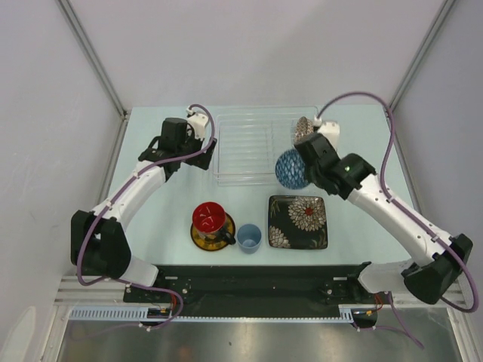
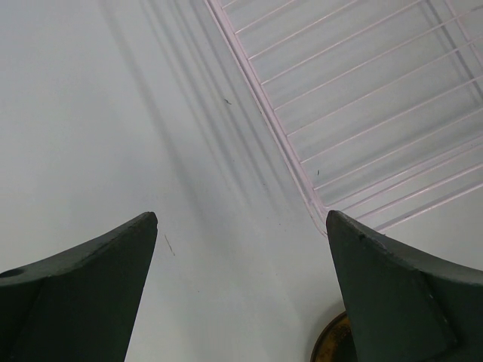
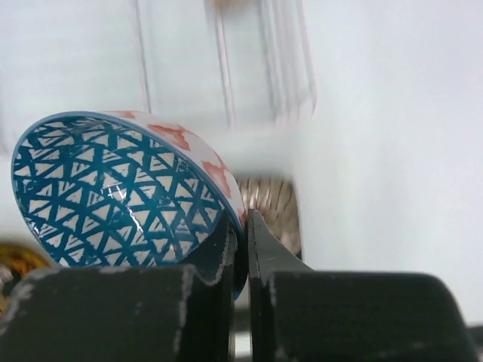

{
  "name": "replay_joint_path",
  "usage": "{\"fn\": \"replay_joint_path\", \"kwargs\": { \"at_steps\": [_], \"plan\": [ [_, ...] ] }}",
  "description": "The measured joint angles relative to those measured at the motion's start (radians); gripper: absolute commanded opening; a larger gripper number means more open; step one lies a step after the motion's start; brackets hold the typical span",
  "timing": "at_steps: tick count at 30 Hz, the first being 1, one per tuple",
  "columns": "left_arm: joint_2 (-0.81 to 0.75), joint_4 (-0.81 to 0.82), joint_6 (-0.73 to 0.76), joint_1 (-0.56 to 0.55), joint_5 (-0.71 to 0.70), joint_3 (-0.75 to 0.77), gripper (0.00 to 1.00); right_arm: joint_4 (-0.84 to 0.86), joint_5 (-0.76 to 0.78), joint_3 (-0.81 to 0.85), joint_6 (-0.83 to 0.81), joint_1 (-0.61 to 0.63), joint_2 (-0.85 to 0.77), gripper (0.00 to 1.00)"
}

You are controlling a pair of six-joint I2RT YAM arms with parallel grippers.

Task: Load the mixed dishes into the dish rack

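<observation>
The rim of the blue triangle-patterned ceramic bowl point(image 3: 121, 188) is pinched by the right gripper point(image 3: 243, 226), its jaws pressed together on it. The bowl is held tilted at the near right corner of the clear ribbed plastic dish rack point(image 1: 241, 151). The left gripper point(image 2: 241, 226) is spread wide above the pale table point(image 2: 90, 113), just beside the rack's left rim.

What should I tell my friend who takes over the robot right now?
Left claw: open, empty, beside the dish rack's left edge.
Right claw: shut on the blue patterned bowl's rim, tilted, at the rack's right edge.
Small patterned bowl: in the rack's far right corner.
Mug on saucer, light blue cup, square plate: on the table, waiting.
Done: small patterned bowl racked. Left: all the others.
</observation>
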Motion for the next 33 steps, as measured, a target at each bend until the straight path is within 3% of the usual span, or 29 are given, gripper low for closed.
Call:
{"fn": "replay_joint_path", "kwargs": {
  "at_steps": [5,6,10,17,33],
  "plan": [
    [0.0,0.0,0.0,0.0,0.0,0.0,1.0,0.002,0.345,0.325,-0.184,0.06,0.136,0.0],
    [0.0,0.0,-0.001,0.0,0.0,0.0,1.0,0.045,0.52,0.368,-0.298,0.056,0.214,0.0],
    [-0.001,0.0,0.0,0.0,0.0,0.0,1.0,0.102,0.638,0.367,-0.428,0.03,0.319,0.0],
    [-0.004,0.0,0.0,0.0,0.0,-0.001,1.0,0.151,0.685,0.308,-0.516,-0.004,0.474,0.0],
    [-0.008,0.001,-0.001,0.0,0.0,-0.006,1.0,0.214,0.64,0.274,-0.518,-0.086,0.613,0.0]
  ]
}}
